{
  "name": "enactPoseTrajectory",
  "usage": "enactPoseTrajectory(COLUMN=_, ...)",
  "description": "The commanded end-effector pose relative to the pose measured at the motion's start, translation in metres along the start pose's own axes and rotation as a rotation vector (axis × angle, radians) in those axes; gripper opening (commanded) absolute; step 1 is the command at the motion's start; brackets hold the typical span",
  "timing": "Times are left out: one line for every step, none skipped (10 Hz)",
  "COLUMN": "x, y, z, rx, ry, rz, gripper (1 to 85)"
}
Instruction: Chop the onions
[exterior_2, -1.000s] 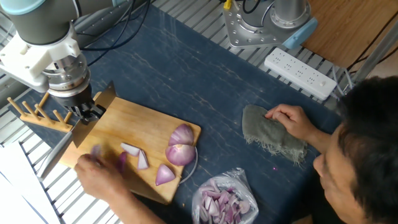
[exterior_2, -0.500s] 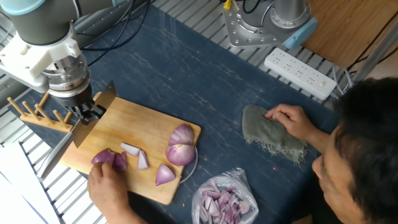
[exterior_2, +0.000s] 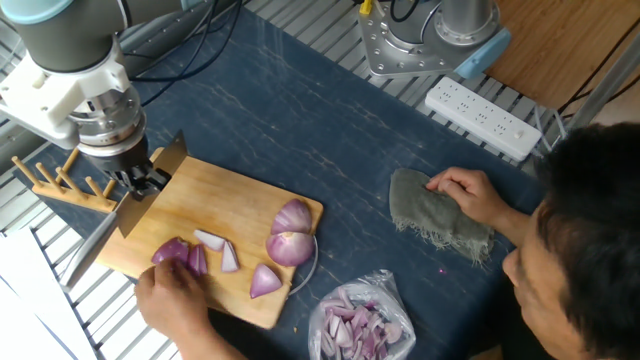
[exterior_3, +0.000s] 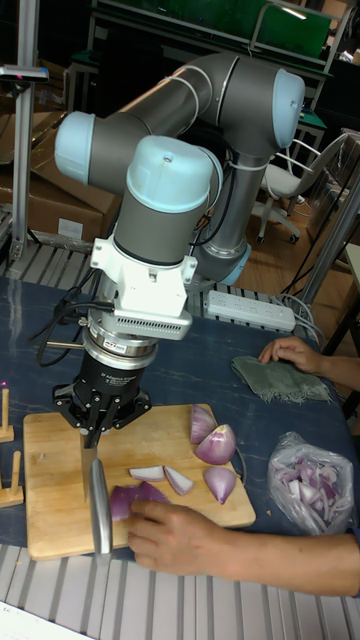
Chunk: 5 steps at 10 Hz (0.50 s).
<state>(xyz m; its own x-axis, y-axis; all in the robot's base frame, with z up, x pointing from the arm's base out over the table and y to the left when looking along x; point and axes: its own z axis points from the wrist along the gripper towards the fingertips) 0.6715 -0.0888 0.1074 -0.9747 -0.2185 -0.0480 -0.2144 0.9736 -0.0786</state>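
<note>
Purple onion pieces (exterior_2: 290, 240) lie on my wooden board (exterior_2: 215, 200); the gripper (exterior_3: 98, 432) jaws pinch a steel knife (exterior_3: 99, 505).

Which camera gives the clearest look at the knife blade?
The fixed view: the knife blade shows its broad face beside the pincer, over the cutting board. The tall fixed view shows the blade nearly edge-on.

arm (exterior_3: 190, 110): silver tubes | joint caps: pale blue | claw (exterior_3: 100, 415): black
</note>
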Motion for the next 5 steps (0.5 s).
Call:
enactPoseTrajectory(x=-0.0014, y=0.0016, z=-0.0011, rx=-0.008, ry=-0.005, rz=0.006, gripper=1.0)
enactPoseTrajectory(x=-0.0015, y=0.0017, z=-0.0011, rx=-0.01, ry=-0.005, rz=0.007, gripper=1.0)
enactPoseTrajectory(x=-0.0013, y=0.001, z=-0.0012, rx=-0.008, ry=-0.005, rz=0.007, gripper=1.0)
enactPoseTrajectory(x=-0.0012, y=0.0007, z=-0.0012, rx=-0.008, ry=-0.005, rz=0.007, gripper=1.0)
enactPoseTrajectory(x=-0.0011, y=0.0007, z=-0.0012, rx=-0.008, ry=-0.005, rz=0.007, gripper=1.0)
